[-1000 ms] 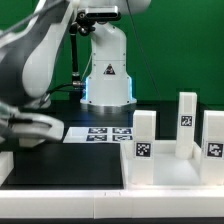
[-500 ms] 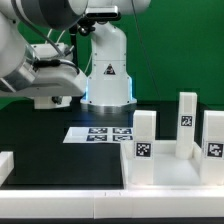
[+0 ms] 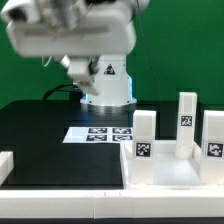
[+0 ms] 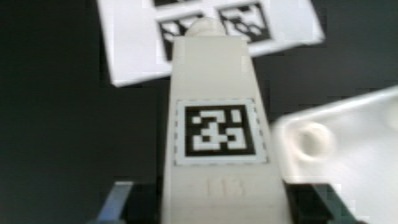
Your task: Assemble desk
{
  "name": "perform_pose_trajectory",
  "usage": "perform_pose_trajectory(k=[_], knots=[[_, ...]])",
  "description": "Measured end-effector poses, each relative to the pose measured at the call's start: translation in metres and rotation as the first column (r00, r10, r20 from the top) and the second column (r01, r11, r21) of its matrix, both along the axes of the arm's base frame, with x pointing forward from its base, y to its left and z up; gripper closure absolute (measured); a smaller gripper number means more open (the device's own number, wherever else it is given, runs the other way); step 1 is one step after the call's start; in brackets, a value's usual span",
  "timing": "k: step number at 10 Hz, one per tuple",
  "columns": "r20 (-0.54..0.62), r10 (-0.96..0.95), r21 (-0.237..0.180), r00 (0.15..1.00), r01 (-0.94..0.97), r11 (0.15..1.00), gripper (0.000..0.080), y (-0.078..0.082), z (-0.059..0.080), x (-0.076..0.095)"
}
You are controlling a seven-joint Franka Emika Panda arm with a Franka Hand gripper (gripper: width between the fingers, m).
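Behind the desk panel (image 3: 165, 170), where three legs (image 3: 144, 135) already stand upright, the exterior view shows the arm raised above the marker board (image 3: 100, 133). At the wrist, the gripper (image 4: 217, 190) clasps the fourth leg (image 4: 219, 110), with the panel just beside it. Judging by this, that leg is being carried over; next it needs aligning over a free corner hole.

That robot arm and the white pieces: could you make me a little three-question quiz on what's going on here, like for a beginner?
1. True or false: the gripper holds a white leg.
2. How many legs stand upright on the desk panel in the exterior view?
3. What lies under the held leg's far end, in the wrist view? A) marker board B) a screwdriver C) a red box

Key: 1 true; 2 three; 3 A, the marker board.
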State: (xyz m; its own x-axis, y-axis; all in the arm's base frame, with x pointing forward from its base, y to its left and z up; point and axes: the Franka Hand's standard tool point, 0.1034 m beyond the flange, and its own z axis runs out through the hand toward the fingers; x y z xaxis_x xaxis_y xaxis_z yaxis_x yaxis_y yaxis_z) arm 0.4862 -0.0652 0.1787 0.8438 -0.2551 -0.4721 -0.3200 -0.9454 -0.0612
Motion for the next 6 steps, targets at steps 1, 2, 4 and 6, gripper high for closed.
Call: perform_pose_trajectory(k=[1,2,4,6], knots=[[0.058,0.0,-0.01,0.998,0.001,1.0,0.0512,0.002,0.003,0.006],[0.138,-0.003,-0.028,0.99,0.007,1.0,0.0512,0.001,0.001,0.012],[0.335,-0.007,-0.085,0.942,0.037,0.996,0.0512,0.006,-0.001,0.017],[0.525,0.003,-0.198,0.851,0.118,0.973,0.0512,0.029,-0.01,0.01]])
